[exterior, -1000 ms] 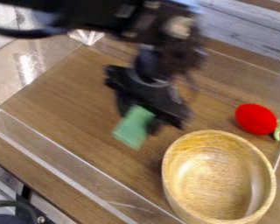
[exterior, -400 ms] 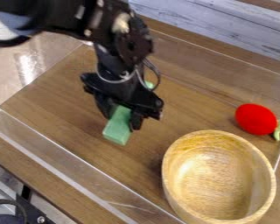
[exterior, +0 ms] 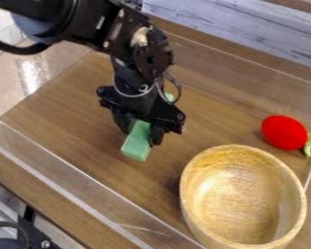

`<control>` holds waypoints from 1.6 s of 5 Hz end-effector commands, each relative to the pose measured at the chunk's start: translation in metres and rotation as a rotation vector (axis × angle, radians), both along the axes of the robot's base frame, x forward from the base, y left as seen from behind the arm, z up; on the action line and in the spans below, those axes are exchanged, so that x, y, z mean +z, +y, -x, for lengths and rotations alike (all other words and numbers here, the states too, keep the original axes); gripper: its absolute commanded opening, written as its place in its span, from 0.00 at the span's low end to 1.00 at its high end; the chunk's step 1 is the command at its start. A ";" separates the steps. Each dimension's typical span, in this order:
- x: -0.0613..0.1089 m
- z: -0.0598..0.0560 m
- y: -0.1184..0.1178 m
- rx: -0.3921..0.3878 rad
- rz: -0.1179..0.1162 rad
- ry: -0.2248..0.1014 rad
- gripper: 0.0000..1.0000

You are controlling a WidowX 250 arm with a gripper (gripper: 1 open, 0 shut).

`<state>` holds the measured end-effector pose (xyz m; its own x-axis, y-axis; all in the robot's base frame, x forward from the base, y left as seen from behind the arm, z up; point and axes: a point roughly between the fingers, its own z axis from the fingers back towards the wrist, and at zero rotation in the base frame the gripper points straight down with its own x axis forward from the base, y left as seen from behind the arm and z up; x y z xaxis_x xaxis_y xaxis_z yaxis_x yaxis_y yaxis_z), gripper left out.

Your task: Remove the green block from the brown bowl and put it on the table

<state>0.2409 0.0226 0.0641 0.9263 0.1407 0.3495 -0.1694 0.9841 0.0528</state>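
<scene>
1. The green block (exterior: 137,142) is seen in pale, minty green, matte and flat-faced, with straight edges and an oblong outline.
2. It is tipped at a slant, its lower end turned toward the camera, its upper end hidden by the pincer (exterior: 148,121).
3. Pinched, that block, between the dark fingers of the pincer! Whether the counter (exterior: 67,110) is touched by its lower end cannot be told.
4. Measured from the brown bowl (exterior: 243,197), the block is placed outside, off to the left in the view and a little farther up.
5. Inside the bowl, only bare light-brown wood is shown, streaked with grain and ringed by a thick rim.
6. Above the bowl's right side in the view, a red toy (exterior: 284,132) is seen, its pale-green stem pointed rightward.
</scene>
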 end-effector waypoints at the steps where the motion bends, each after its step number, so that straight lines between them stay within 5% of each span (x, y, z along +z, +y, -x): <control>1: -0.001 -0.007 0.004 -0.063 -0.001 -0.028 0.00; 8: -0.032 -0.022 0.017 0.121 0.011 -0.028 0.00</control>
